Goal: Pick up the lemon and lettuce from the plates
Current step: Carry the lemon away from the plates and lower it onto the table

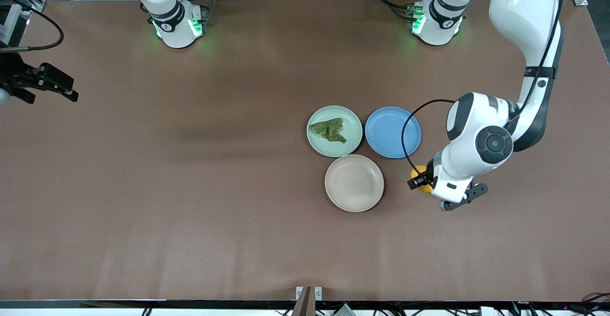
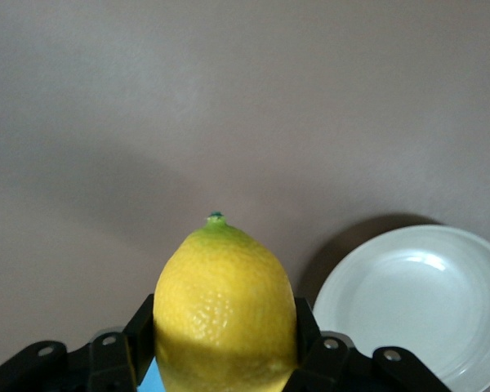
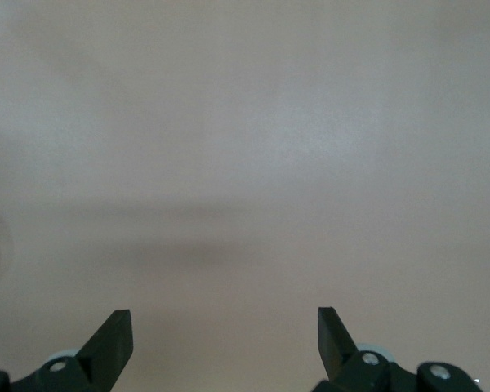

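Note:
My left gripper (image 1: 422,182) is shut on the yellow lemon (image 1: 421,170) and holds it over bare table beside the blue plate and the beige-cream plate (image 1: 354,183), toward the left arm's end. In the left wrist view the lemon (image 2: 224,310) fills the space between the black fingers (image 2: 139,327), tip pointing away, with the empty beige plate (image 2: 416,302) beside it. The dark green lettuce (image 1: 329,130) lies on the mint green plate (image 1: 352,116). My right gripper (image 1: 71,89) waits open and empty at the right arm's end of the table; it also shows in the right wrist view (image 3: 224,331).
A blue plate (image 1: 392,132) lies empty beside the mint plate, touching the cluster of plates. Brown table (image 1: 190,187) stretches around them. The left arm's elbow and cable hang over the table near the blue plate.

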Robot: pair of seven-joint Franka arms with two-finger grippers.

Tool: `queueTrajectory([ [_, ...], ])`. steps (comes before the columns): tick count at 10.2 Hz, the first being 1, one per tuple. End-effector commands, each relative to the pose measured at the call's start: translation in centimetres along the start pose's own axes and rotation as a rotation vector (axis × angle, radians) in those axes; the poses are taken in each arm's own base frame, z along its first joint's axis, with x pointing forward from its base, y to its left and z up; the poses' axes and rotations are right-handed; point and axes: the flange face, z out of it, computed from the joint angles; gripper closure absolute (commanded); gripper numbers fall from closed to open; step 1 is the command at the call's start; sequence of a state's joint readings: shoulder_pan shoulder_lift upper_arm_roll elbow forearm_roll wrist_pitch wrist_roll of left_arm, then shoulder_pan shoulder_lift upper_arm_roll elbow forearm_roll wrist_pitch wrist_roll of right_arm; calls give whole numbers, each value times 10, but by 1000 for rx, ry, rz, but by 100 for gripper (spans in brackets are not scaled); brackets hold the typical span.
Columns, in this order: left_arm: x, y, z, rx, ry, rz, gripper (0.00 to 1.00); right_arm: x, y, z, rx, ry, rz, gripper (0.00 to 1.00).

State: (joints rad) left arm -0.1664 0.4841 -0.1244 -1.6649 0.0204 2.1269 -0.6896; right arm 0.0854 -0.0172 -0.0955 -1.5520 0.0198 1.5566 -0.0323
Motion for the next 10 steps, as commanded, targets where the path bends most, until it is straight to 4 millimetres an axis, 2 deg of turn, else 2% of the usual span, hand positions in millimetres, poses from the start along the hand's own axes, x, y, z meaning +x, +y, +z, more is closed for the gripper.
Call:
queueTrajectory([
  [1,-40,-37,-8,1,58,63,100,-8,4,-3,-4,4,-7,0],
  [2,-45,-52,-8,3,65,91,100,-8,4,-3,-4,4,-7,0],
  [4,-28,-96,-16,10,68,139,100,-8,4,-4,-4,6,-7,0],
  [5,-18,-109,-14,11,66,152,100,-8,4,-4,-4,6,-7,0],
  [9,19,-150,17,-1,75,179,100,-8,3,-4,-4,6,-7,0],
  [10,28,-154,25,-6,80,174,100,-8,3,-4,-4,6,-7,0],
])
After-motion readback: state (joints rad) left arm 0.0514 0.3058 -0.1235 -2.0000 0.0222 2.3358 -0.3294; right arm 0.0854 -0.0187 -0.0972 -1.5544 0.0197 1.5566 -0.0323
